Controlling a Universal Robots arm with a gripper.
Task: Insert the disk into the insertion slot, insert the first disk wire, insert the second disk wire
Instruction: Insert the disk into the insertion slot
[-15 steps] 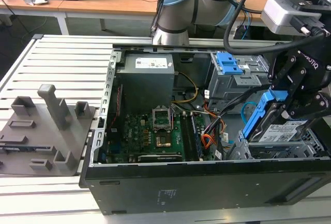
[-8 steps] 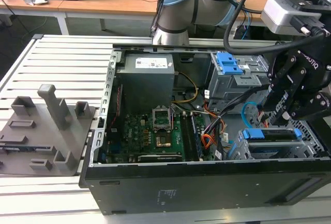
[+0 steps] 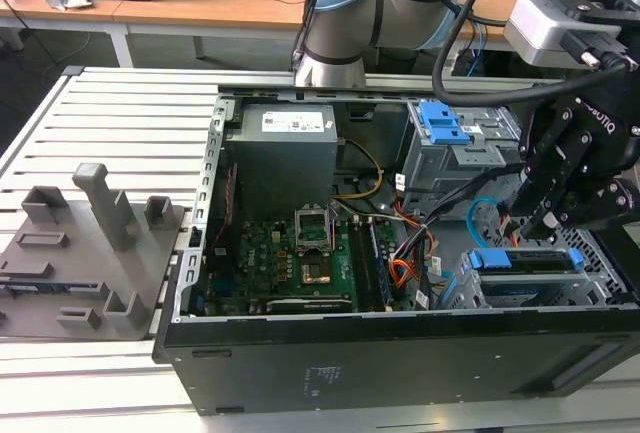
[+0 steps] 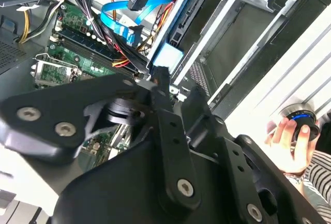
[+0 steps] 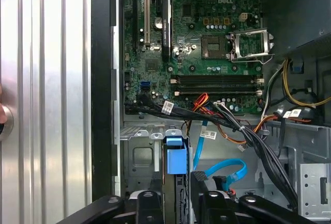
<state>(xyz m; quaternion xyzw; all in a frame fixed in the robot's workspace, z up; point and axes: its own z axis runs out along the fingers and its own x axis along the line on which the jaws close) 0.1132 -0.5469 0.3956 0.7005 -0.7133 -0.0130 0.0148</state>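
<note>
**A:** Where is the disk?

**B:** Lower right of the exterior view, inside the open computer case (image 3: 380, 363). The disk (image 3: 525, 258) sits in the insertion slot (image 3: 460, 288), with its blue carrier showing at both ends. How deep it is seated I cannot tell.

**A:** And the arm?

**B:** The gripper (image 3: 548, 221) hangs just above the disk, near the right edge of that frame. In the first wrist view the gripper (image 5: 180, 195) lines up with the blue end of the disk (image 5: 175, 157). Grey sheet metal of the insertion slot (image 5: 135, 154) lies just beside that end.

**A:** Spread, or pinching something?

**B:** The gripper is spread, not clamped on the disk.

**A:** The wires?

**B:** A blue flat cable (image 5: 225, 171) loops just beside the disk, next to a bundle of black, orange and yellow wires (image 5: 248, 136). I cannot tell whether any of them is plugged into the disk.

**A:** What else is in the case?

**B:** A green motherboard (image 3: 285, 248) is at the centre of the exterior view, with a grey power supply (image 3: 280, 168) above it. At upper right stands a taller grey cage (image 3: 440, 168) with a blue latch (image 3: 442, 121). The case rests on a slatted metal table (image 3: 130, 113), and a grey fixture plate (image 3: 60, 283) lies at the left edge. In the second wrist view a person's hand (image 4: 287, 136) holds a dark round knob (image 4: 301, 116) beyond the case.
</note>
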